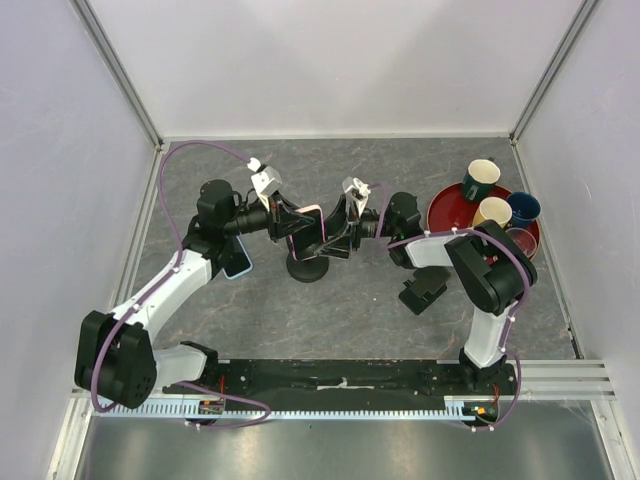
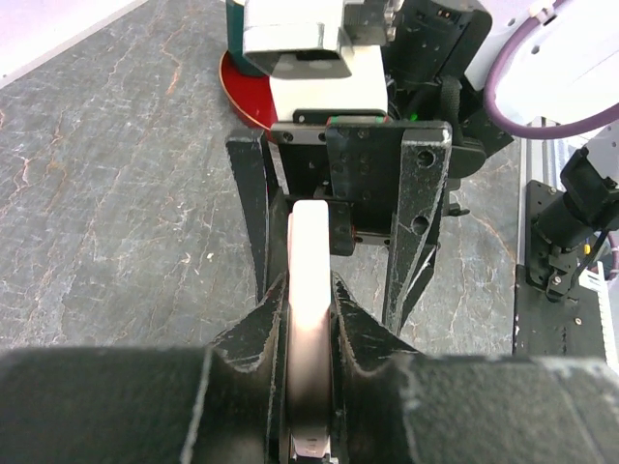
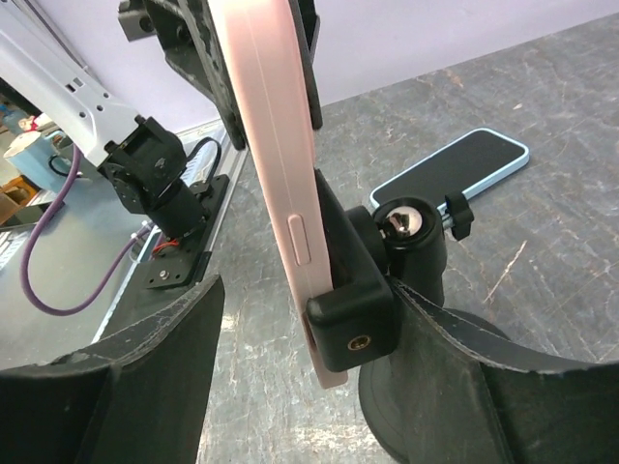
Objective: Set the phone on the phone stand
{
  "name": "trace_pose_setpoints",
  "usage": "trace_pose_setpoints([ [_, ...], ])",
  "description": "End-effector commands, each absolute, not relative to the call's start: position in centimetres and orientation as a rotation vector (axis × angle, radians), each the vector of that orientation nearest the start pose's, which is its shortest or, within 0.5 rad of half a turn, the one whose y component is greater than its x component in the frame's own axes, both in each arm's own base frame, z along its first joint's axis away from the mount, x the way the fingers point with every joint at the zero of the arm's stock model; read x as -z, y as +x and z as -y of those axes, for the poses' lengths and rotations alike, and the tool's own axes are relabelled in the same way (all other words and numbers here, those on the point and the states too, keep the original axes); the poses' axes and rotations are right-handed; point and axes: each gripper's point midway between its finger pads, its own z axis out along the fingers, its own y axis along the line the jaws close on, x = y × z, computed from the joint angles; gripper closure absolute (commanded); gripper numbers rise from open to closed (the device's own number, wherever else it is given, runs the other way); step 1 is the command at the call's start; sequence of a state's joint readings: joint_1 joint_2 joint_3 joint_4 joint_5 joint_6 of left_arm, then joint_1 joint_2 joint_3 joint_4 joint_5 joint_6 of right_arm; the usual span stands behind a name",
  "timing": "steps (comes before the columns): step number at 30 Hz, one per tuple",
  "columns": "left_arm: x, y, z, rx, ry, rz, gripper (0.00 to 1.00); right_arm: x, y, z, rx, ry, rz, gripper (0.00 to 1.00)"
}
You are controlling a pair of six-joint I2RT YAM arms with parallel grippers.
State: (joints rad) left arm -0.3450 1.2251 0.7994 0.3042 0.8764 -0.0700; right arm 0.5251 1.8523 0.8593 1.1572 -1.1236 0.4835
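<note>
There's the phone (image 2: 311, 232) clenched edge-on in the left gripper (image 2: 309, 290); the right gripper (image 3: 309, 295) gapes wide, with the phone stand (image 3: 353, 319) clamp between its fingers.

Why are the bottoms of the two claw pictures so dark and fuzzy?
Left wrist view: the left claw sits too near the lens, so its fingers blur, and the phone looks washed pale at its far end. Right wrist view: the right claw blurs likewise, while the phone stand is sharp.
</note>
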Motion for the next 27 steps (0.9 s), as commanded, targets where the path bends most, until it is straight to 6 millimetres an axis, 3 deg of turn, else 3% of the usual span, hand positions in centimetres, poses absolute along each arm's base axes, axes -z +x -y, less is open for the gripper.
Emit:
trace_pose_setpoints([
  [1,-29.5,29.5,25.4,1.042,0.932,-1.357,0.98,-19.3,27.0,-35.8,-1.588,-1.109,-1.275,0.31],
  [5,-29.0,29.7,25.5,1.057,0.935,-1.371,0.98,-20.1,27.0,-35.8,-1.598,-1.100,-1.243,0.41],
  [11,-28.6,29.9,25.6,1.057,0.937,-1.380,0.98,-21.1,26.7,-35.8,-1.619,-1.089,-1.191,0.48],
  [14,-28.6,30.0,25.5,1.051,0.934,-1.382,0.98,-21.0,26.6,-35.8,-1.627,-1.086,-1.197,0.57],
  [17,-28.7,30.3,25.4,1.034,0.919,-1.384,0.98,-21.0,26.8,-35.8,-1.612,-1.073,-1.196,0.71],
  [20,-28.5,31.0,25.2,0.992,0.879,-1.401,0.98,-21.1,27.4,-35.8,-1.591,-1.022,-1.227,1.00],
  [26,-27.3,33.3,24.1,0.823,0.792,-1.466,0.98,-21.5,29.8,-35.2,-1.351,-0.859,-1.295,1.00],
  [27,-27.0,33.4,24.1,0.798,0.781,-1.485,0.98,-20.6,30.0,-34.9,-1.304,-0.825,-1.332,1.00],
])
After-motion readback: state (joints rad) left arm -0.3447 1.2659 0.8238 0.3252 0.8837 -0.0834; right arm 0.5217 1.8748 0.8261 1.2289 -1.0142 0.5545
